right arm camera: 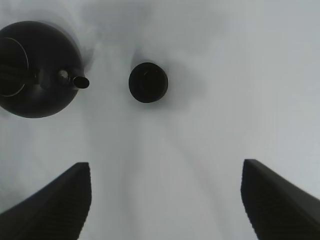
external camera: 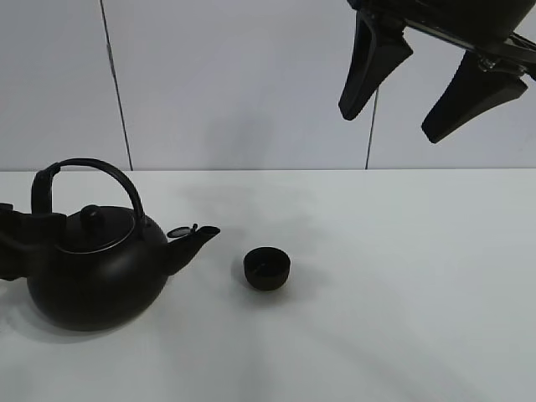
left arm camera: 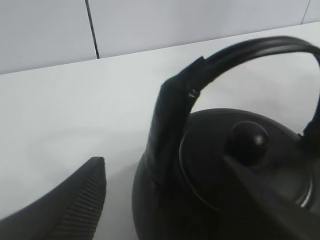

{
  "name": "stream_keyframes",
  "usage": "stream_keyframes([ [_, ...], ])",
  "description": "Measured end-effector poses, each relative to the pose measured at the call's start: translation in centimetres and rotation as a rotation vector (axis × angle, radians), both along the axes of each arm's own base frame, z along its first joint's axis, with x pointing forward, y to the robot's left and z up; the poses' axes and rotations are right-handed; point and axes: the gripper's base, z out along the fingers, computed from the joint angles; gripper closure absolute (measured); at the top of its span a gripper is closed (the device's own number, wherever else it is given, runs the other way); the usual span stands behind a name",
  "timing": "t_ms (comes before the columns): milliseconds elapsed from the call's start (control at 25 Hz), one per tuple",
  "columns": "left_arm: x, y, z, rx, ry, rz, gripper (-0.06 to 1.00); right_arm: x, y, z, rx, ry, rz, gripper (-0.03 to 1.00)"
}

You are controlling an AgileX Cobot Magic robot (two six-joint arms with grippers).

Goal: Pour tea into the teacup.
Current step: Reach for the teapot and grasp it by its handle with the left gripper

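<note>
White surface (external camera: 402,318) stretches back to its far edge under a grey panelled wall (external camera: 251,84). The teacup (external camera: 267,268) stands near the middle, well clear of that edge, just off the spout of the kettle (external camera: 92,268) on the left side. My left jaws stand released beside the kettle's handle, clamping nothing. My right jaws hang spread high over the open right side.

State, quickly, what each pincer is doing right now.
Left pincer: open, straddling the arched handle of the large black round kettle, no grip seen.
Right pincer: open, high above the white table, holding nothing.
</note>
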Motion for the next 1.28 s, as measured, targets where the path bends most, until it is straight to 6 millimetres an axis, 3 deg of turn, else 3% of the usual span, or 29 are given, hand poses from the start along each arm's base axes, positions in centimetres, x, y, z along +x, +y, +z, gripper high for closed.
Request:
stream_keyframes([
  [480,2.9,-0.8,1.4,-0.055,-0.078,0.017,0.49,0.0,0.0,0.0,0.0,0.0,0.0,0.4],
  [640,2.9,-0.8,1.4,-0.057,-0.079,0.017,0.5,0.0,0.0,0.0,0.0,0.0,0.0,0.4],
  [880,2.9,-0.8,1.4,-0.056,-0.078,0.008,0.61,0.0,0.0,0.0,0.0,-0.001,0.0,0.4],
  [1280,2.2,-0.6,1.0,-0.049,-0.051,0.01,0.63,0.0,0.0,0.0,0.0,-0.001,0.0,0.4],
])
